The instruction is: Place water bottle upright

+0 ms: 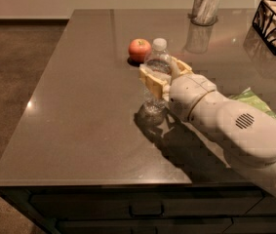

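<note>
The water bottle (156,62) is clear with a white cap and stands upright near the middle of the dark table (79,106), its base on or just above the surface. My gripper (161,76) is opening around the water bottle's middle, its tan fingers (149,82) on both sides, hiding the label. The white arm reaches in from the lower right.
A red apple (139,50) lies just behind and left of the bottle. A grey marbled container (206,5) stands at the back. A black wire basket (274,18) is at the back right. A green bag (254,101) lies under the arm.
</note>
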Motion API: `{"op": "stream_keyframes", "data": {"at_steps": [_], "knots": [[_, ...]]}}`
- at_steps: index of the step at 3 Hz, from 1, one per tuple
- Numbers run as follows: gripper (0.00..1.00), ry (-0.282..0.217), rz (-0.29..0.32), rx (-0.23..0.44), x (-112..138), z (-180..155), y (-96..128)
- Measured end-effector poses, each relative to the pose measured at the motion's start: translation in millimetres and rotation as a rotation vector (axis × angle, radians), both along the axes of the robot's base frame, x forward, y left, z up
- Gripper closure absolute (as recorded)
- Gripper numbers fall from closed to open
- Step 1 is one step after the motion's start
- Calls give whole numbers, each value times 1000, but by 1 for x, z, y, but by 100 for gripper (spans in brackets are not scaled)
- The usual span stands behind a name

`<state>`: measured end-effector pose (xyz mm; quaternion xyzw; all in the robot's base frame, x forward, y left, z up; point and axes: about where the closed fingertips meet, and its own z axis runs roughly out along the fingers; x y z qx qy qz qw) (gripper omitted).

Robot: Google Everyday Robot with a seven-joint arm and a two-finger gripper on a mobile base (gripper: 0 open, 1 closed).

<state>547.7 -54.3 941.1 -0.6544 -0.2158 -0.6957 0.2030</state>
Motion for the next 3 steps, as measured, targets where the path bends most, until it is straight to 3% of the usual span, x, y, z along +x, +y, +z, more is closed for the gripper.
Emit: {"op": "stream_keyframes", "data": {"at_steps": [1, 2, 3], "knots": [[13, 2, 3, 7, 0, 0, 1], [0, 5, 5, 12, 0, 1, 2], [0, 6, 5, 12, 0, 1, 2]]}}
